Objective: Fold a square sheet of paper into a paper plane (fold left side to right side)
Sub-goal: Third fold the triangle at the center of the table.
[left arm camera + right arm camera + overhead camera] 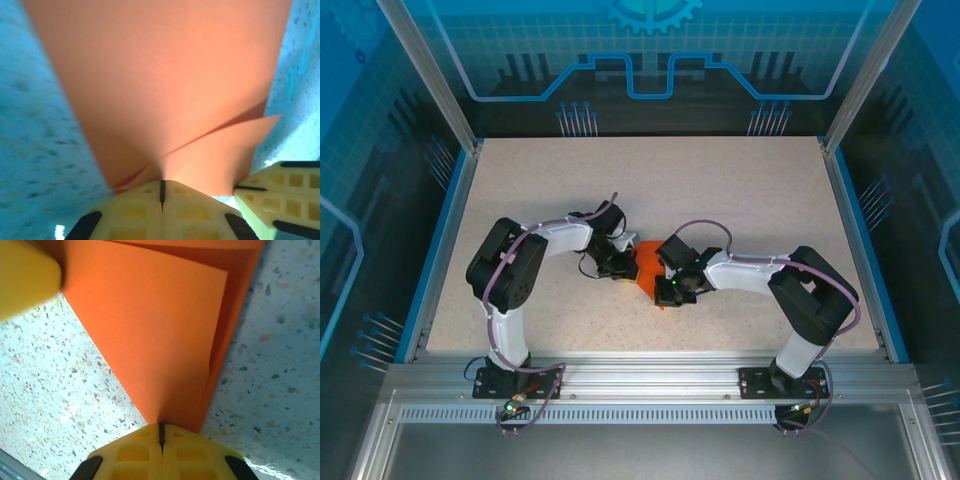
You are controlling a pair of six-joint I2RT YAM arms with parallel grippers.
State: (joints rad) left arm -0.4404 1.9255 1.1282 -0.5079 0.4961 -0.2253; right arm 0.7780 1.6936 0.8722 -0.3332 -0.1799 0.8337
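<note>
Square sheet of paper (648, 268): bright orange, lying near the middle of the table (740, 200) between the two arms. It is already folded into overlapping layers.
Left gripper (620, 265): clenched, with no gap at the seam between its fingers. In the left wrist view its tips touch the near edge of the sheet, where two layers bow up and run together.
Right gripper (672, 283): clenched likewise. In the right wrist view its tips meet a pointed corner of the sheet, which lies flat on the table there.
Hold: we cannot tell whether either pincer nips the paper between its fingers or only presses on it from above.
Clearance: both grippers work the same small sheet from opposite sides and stand near each other.
Step in hand: we judge this to be pinning or creasing a fold, with the plane far from finished.
Risk, stray crease: we note the bowed layers at the left tips. Pressing them flat as they stand would set a crease off the intended line.
Risk, slip or tear: closed tips dragged over thin paper could skew the layers or rip an edge. Lifting one arm would let the sheet slide on the smooth table.
Risk, contact: with so little room between them, any inward move could knock the fingers together.
</note>
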